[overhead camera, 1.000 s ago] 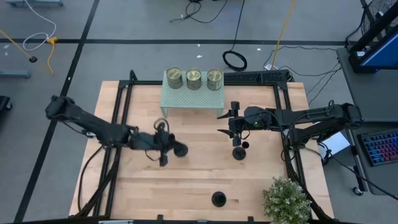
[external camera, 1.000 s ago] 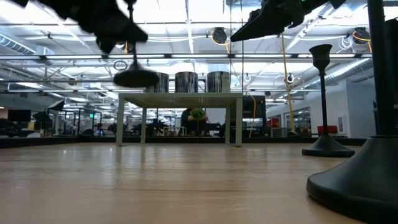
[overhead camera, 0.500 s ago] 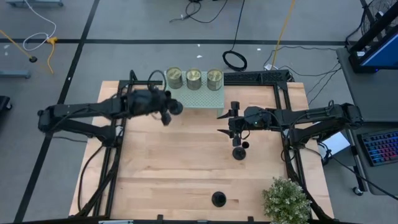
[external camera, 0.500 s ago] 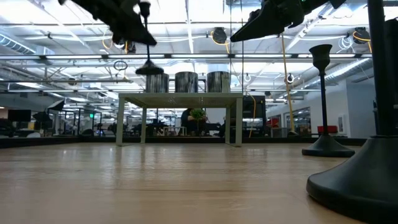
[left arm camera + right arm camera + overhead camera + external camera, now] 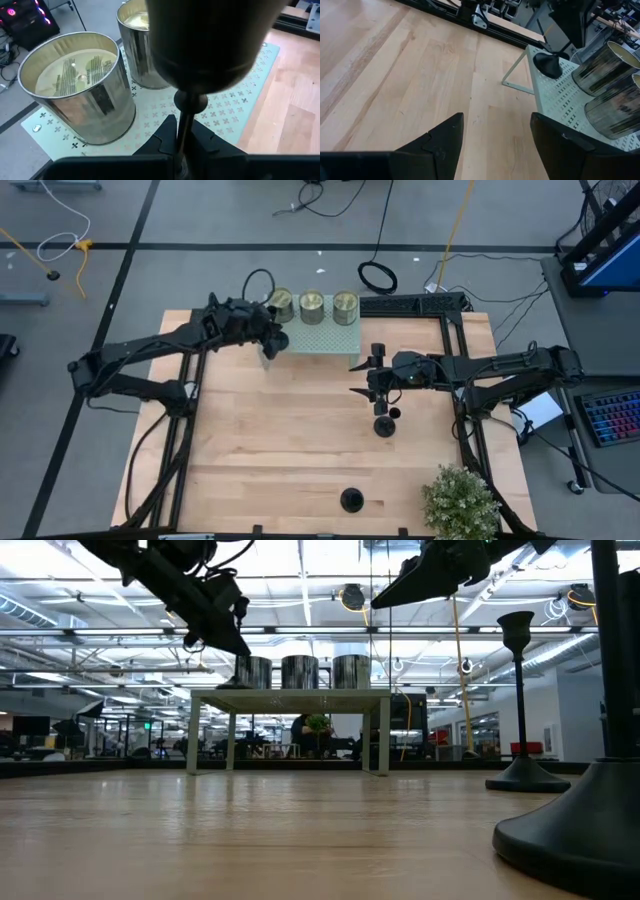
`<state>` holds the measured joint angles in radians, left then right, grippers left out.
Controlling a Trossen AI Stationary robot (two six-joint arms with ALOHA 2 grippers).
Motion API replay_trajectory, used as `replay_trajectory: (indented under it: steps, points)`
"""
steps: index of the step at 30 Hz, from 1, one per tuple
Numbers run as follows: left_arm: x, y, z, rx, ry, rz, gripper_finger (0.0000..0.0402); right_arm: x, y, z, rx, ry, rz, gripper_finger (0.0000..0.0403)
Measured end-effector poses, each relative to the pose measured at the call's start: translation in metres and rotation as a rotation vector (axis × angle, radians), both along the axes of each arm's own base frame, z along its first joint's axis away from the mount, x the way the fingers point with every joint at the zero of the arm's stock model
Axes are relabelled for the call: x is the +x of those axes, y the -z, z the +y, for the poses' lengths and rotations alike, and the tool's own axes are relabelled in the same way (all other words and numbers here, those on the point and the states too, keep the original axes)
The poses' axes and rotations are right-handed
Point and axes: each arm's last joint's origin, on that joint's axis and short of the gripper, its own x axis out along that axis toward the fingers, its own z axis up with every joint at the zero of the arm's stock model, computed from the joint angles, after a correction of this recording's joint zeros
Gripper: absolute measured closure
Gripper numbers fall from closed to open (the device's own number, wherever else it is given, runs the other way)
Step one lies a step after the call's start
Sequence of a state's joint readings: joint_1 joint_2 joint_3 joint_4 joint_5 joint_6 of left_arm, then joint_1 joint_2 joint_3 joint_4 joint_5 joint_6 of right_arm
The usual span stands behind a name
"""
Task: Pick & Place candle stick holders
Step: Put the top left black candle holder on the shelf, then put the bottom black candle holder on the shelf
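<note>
My left gripper is shut on a black candle stick holder at the left near corner of a small pale green stand. The holder's disc base is at the level of the stand's top. Three greenish-gold tins stand in a row on the stand's far half. My right gripper is open and empty above the table's middle right, just beyond a second holder that stands on its base. A third holder stands near the table's front edge. My left gripper pinches the holder's thin stem between its two fingers, which come from above and point down. The holder stands upright below them, its disc base over the stand's corner. Whether the base rests on the stand, I cannot tell.
The nearest tin is close beside the held holder. A potted plant is at the table's front right corner. Dark frame rails run along the table's left and right sides. Bare wood lies between the stand and the front edge.
My left gripper has carried the holder, clear of the table, from the middle left toward the far edge to the stand's left near corner. It has then come down until the base is level with the stand's top. The holder has stayed upright.
</note>
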<state>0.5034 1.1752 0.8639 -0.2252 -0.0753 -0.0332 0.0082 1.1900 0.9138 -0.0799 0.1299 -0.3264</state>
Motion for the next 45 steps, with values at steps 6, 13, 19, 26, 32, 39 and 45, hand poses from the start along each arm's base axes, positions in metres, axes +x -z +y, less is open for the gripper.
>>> replay_trajectory:
  steps: [6, 13, 19, 26, 32, 39, 45]
  points:
    - [0.001, 0.001, 0.006, 0.012, -0.011, 0.001, 0.0376, 0.000, 0.000, 0.000, 0.000, 0.000, 0.000, 0.0177]
    - [0.001, 0.003, 0.006, 0.014, -0.023, 0.010, 0.0367, 0.000, 0.000, 0.000, 0.007, -0.006, -0.001, 0.0177]
    - [0.001, 0.003, 0.006, 0.015, -0.024, 0.010, 0.0336, 0.003, 0.003, 0.007, 0.148, -0.180, 0.003, 0.0177]
    - [0.000, 0.001, 0.003, 0.031, -0.001, 0.024, 0.0298, 0.020, 0.016, 0.032, 0.278, -0.412, 0.011, 0.0177]
    - [-0.008, -0.007, -0.010, 0.067, 0.019, 0.047, 0.0267, 0.027, 0.030, 0.056, 0.282, -0.479, 0.060, 0.0176]
    - [-0.023, -0.024, -0.030, 0.087, 0.057, -0.001, 0.0244, 0.017, 0.025, 0.084, 0.298, -0.579, 0.056, 0.0176]
    - [-0.033, -0.032, -0.047, 0.079, 0.103, -0.020, 0.0243, 0.009, 0.026, 0.111, 0.350, -0.775, 0.083, 0.0176]
